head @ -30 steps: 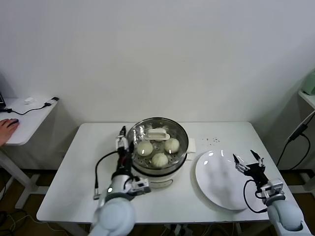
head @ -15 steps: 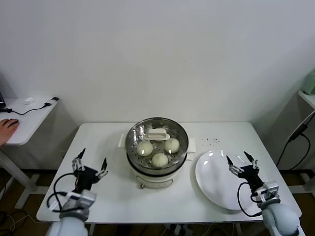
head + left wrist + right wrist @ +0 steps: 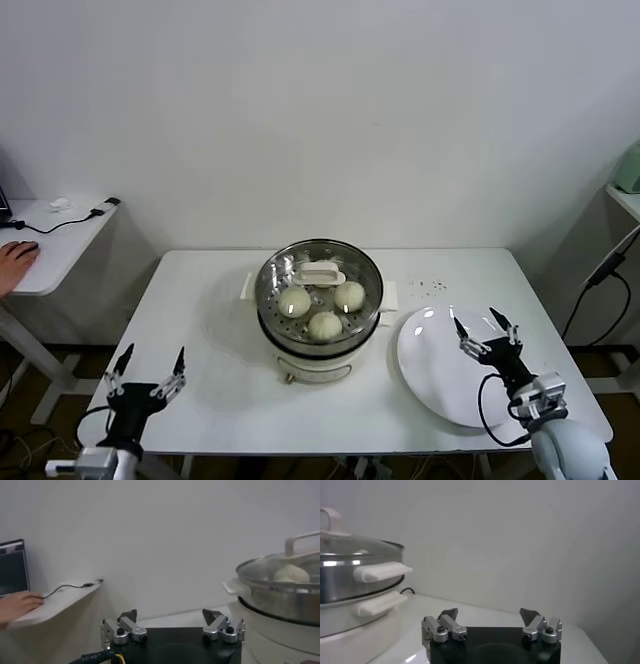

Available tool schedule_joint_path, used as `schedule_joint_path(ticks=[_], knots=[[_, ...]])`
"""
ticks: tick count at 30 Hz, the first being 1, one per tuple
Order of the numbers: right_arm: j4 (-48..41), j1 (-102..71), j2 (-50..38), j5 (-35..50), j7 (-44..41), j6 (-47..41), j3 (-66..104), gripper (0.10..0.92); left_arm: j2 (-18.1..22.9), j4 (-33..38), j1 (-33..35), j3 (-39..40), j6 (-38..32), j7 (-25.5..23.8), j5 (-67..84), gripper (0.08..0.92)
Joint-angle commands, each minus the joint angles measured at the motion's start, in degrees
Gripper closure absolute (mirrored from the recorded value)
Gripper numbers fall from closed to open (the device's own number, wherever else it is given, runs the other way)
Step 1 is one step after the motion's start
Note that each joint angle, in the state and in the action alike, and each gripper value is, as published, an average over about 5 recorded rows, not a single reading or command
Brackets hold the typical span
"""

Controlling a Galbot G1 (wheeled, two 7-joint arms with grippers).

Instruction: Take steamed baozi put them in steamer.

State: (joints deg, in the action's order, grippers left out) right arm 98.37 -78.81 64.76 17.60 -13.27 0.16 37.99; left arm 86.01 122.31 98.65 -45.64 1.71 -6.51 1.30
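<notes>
1. Three steamed baozi (image 3: 323,309) show in the steamer (image 3: 319,345) at the middle of the white table (image 3: 210,300): one on its left side, one on its right, one nearest the robot. A glass lid (image 3: 319,272) with a white handle lies over them.
2. One white plate (image 3: 440,385) lies just right of the steamer, bare where it shows.
3. A fourth bun cannot be made out (the lid handle covers the far part of the pot). The left wrist view gives only one bun behind the glass.
4. The left gripper (image 3: 146,377) hangs high off the table's near-left corner, fingers spread wide, gripping nothing.
5. The right gripper (image 3: 484,333) stands over the plate's right part, fingers likewise spread wide and empty; its arm is cut off at the frame's lower edge.
</notes>
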Motion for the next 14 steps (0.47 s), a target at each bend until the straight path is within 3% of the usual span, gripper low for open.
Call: schedule_joint_path(ticks=[1, 14], knots=[[0.7, -1.3, 0.4, 0.8, -0.3, 1.4, 0.8, 0.203, 4.0, 0.0, 4.2, -4.1, -7.5, -3.1, 5.6, 0.177], [1.1, -1.3, 0.9, 1.2, -0.2, 2.3, 1.1, 0.203, 4.4, 2.9, 4.3, -3.6, -7.3, -4.0, 0.6, 0.177]])
